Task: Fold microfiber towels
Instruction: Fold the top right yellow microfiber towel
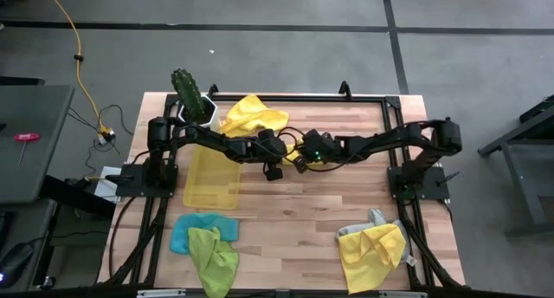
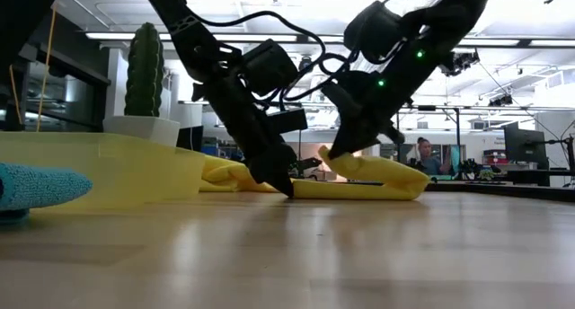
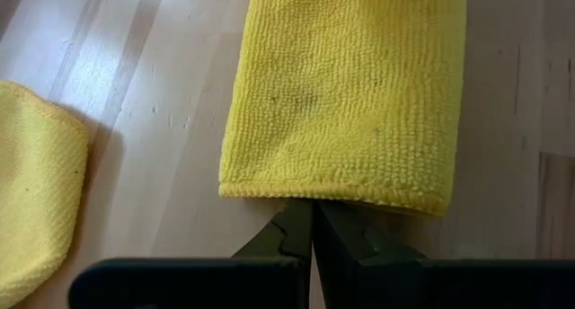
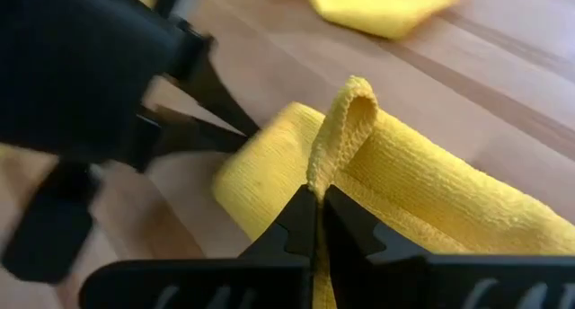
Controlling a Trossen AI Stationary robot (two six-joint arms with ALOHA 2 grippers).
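Microfiber cloth is soft, light and limp; it bends wherever it is lifted, so the hemmed edge or a corner is the sound place to take hold. The yellow towel (image 4: 422, 197) being worked lies mid-table, just right of the yellow tray (image 1: 212, 181), already doubled into a strip. The right gripper (image 4: 316, 201) is clamped on a raised loop of its hem. The left gripper (image 3: 312, 224), fingers together, rests at the strip's folded end, apparently pinning it. Other towels wait at the table's far and near edges.
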